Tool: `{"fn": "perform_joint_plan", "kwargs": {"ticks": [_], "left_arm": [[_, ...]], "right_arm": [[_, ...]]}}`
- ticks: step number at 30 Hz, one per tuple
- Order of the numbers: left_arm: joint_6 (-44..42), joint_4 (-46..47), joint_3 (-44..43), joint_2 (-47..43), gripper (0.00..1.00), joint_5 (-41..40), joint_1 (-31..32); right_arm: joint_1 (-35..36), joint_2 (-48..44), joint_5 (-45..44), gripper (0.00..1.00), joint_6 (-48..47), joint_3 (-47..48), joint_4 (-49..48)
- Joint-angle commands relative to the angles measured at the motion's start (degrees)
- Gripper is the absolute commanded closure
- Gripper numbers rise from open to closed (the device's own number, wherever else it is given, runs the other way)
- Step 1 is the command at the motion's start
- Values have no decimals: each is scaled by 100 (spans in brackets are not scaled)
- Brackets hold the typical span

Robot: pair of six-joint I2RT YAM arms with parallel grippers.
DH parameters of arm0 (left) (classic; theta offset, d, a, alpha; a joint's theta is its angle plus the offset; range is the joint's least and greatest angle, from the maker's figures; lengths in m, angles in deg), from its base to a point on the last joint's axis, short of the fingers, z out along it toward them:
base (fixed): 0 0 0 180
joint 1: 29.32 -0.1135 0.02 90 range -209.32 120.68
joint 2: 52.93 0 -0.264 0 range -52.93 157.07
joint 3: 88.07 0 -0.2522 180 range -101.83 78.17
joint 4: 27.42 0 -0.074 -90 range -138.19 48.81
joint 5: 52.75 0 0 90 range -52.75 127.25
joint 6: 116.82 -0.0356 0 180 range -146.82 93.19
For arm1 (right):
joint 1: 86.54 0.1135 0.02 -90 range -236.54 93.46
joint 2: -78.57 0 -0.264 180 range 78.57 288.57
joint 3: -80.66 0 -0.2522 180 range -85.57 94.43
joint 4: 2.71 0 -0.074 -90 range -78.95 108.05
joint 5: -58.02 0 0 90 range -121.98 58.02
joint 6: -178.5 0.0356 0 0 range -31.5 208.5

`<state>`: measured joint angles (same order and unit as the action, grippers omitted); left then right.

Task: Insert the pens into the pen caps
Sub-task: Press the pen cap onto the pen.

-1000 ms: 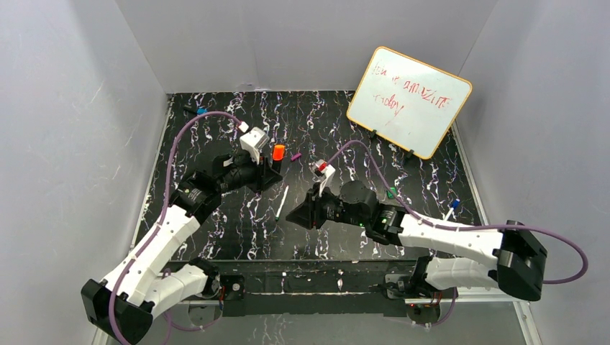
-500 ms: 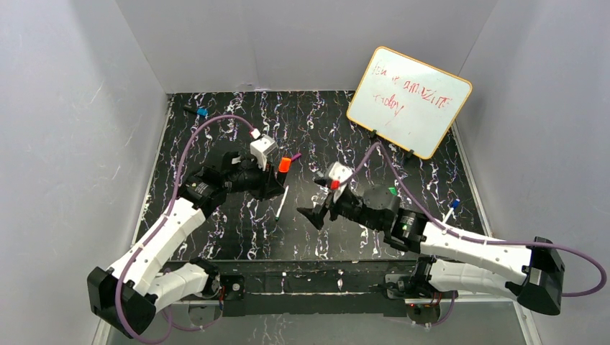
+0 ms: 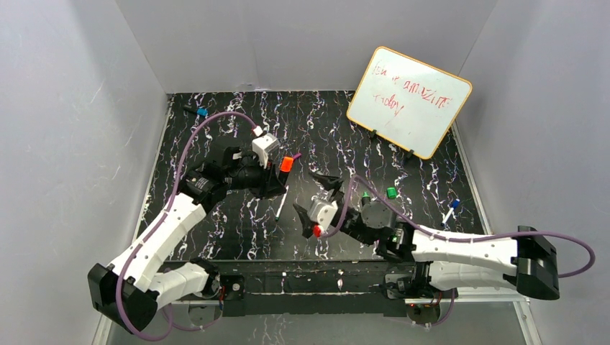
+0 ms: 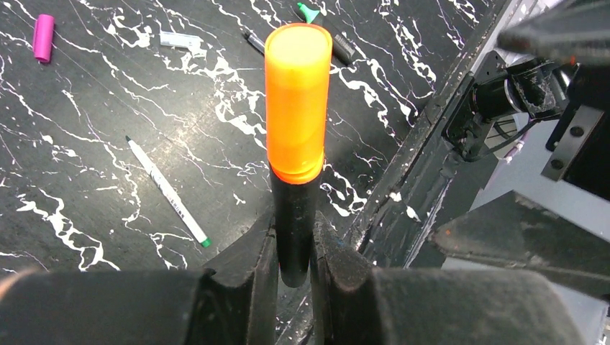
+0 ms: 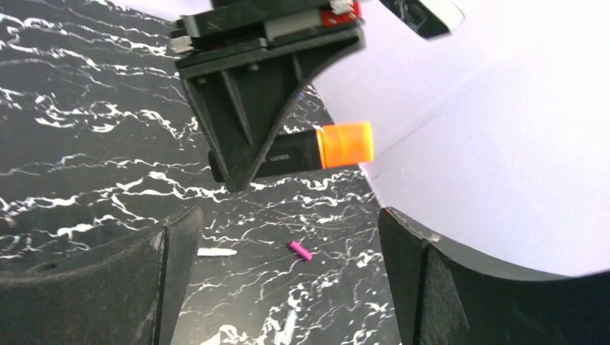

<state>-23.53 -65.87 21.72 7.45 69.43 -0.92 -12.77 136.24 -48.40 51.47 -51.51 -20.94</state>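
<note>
Just below the left pincer point(image 4: 293, 248) (pinching an upright orange-capped marker point(image 4: 296, 144)), the white pen point(image 3: 281, 203) lies on the table point(image 3: 216, 230), long axis running towards the arm bases. The right pincer point(image 5: 288, 230), spread and empty, hangs just beside it.

The left arm point(image 3: 155, 244) reaches from its base up and to the right toward mid-table. The left gripper point(image 4: 293, 248) has both fingers pinched on the black barrel of an orange-capped marker point(image 4: 296, 108), which sticks out past the fingertips. The right arm point(image 3: 460, 248) lies low along the near edge, stretched leftward, and the right gripper point(image 5: 288, 215) points toward the left one with its jaws spread wide apart.
</note>
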Motion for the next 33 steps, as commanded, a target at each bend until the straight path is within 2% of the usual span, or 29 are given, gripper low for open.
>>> {"fn": "perform_joint_plan", "kwargs": {"ticks": [1, 5, 13, 18, 23, 26, 29, 33], "left_arm": [[-8, -169, -133, -30, 100, 191, -10], [-5, -202, -45, -159, 100, 116, -4], [31, -212, 51, -263, 100, 214, 55], [8, -298, 27, -303, 100, 203, 125], [27, -327, 62, -477, 100, -20, 148], [40, -284, 149, -617, 100, -245, 148], [102, -116, 318, -769, 100, -611, 155], [201, 126, 518, -922, 100, -1081, 173]], "right_arm": [[213, 251, -416, 1, -1203, -151, -1321], [192, 143, -587, 1, -888, -15, -1620], [106, 122, 467, 1, -762, 645, 183], [31, 322, 740, 1, -698, 998, 665], [-542, 271, 9, 2, 931, 1509, 570], [-1026, 238, -316, 6, 2171, 1892, 823], [-1416, 450, -172, 8, 3382, 2374, 1503], [-1513, 903, 224, 11, 5041, 2848, 2120]]}}
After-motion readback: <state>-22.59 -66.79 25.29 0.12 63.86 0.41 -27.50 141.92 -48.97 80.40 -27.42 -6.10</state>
